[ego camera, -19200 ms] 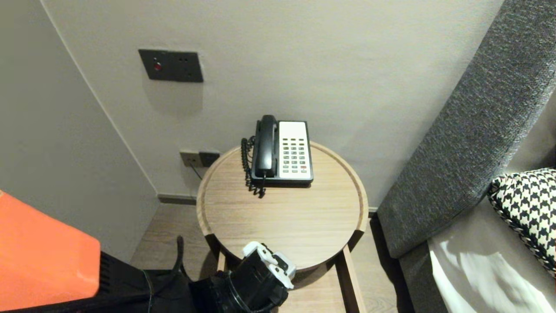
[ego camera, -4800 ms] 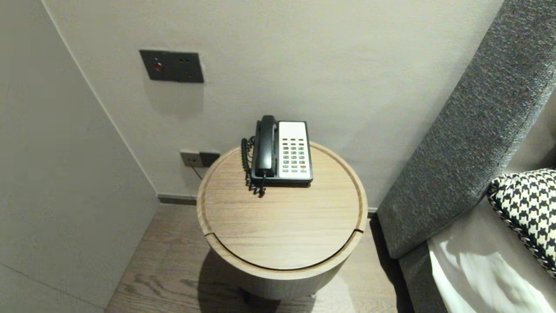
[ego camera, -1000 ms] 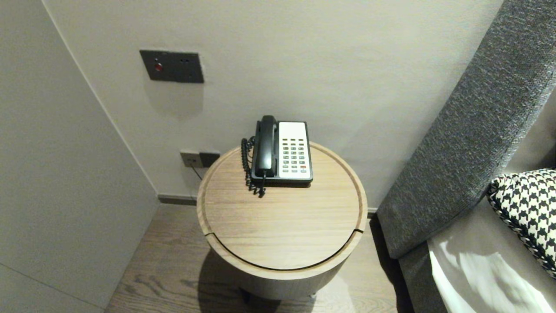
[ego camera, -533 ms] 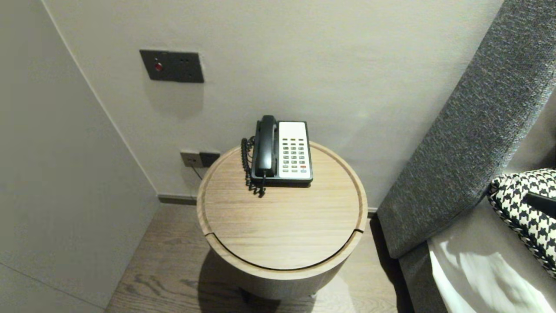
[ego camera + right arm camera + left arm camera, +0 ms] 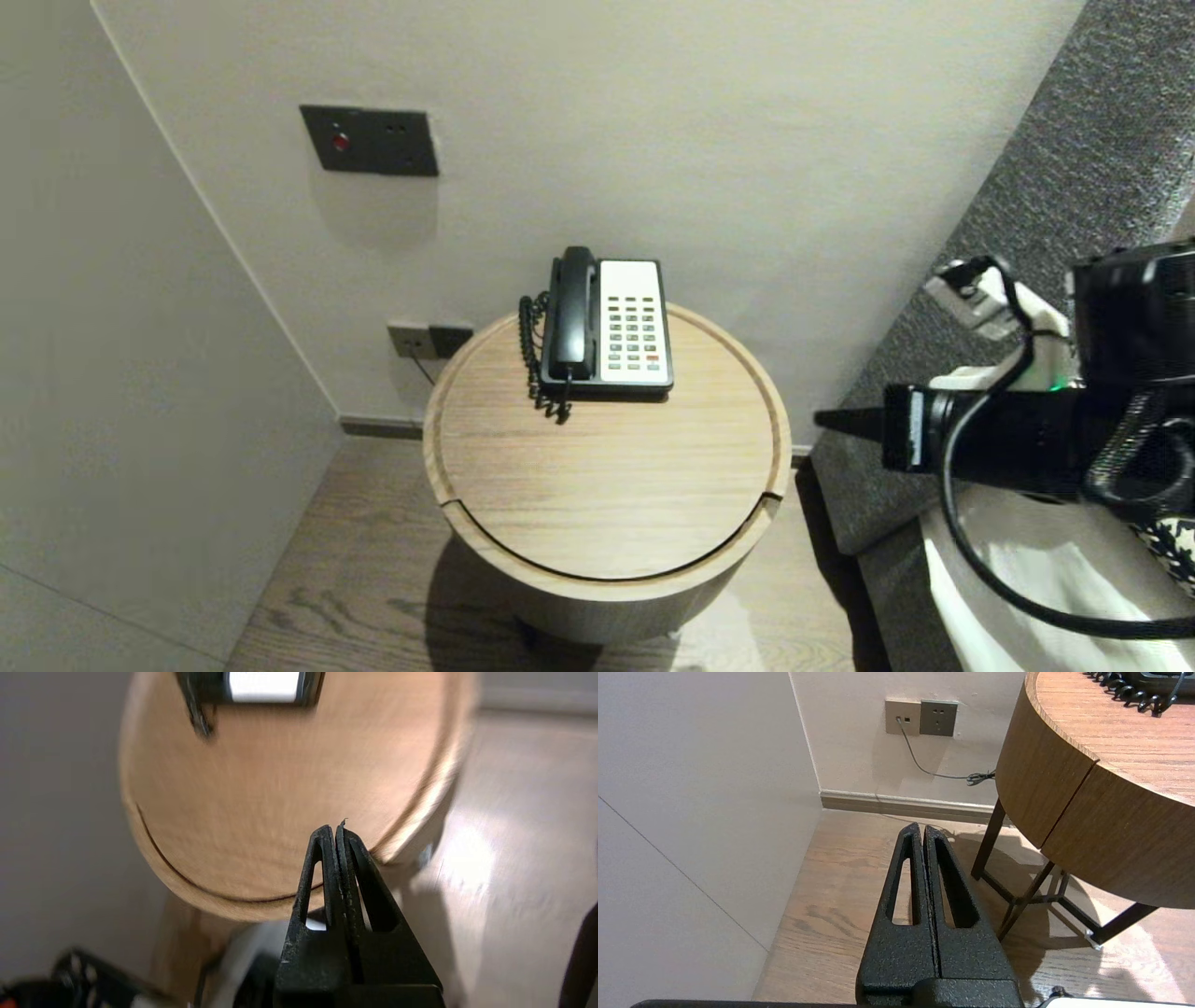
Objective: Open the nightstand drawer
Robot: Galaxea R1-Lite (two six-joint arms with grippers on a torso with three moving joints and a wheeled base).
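1. The right end effector has its fingers pressed flat together with nothing between them. It slants down from the arm, with the tips aimed at the desk.
2. Right ahead of those tips is the round wooden desk. The rim on the tips' side is the closest bit, near but apart as far as I can tell. In the right wrist view the tips sit over the rim where a curved seam cuts across the top. My guess is that's the edge of a drawer front.
3. Farther out past the tips, at the desk's far edge, is the phone. Its handset is on the cradle, and the coiled cord dangles on the side away from the end effector. It's probably parked by the wall because its line runs to the wall socket.
4. Behind the right end effector is a grey upholstered backrest, and the arm comes in across it.
5. The left end effector is also closed up and empty. It hangs low beside the desk over the wood floor, parked out of the way.
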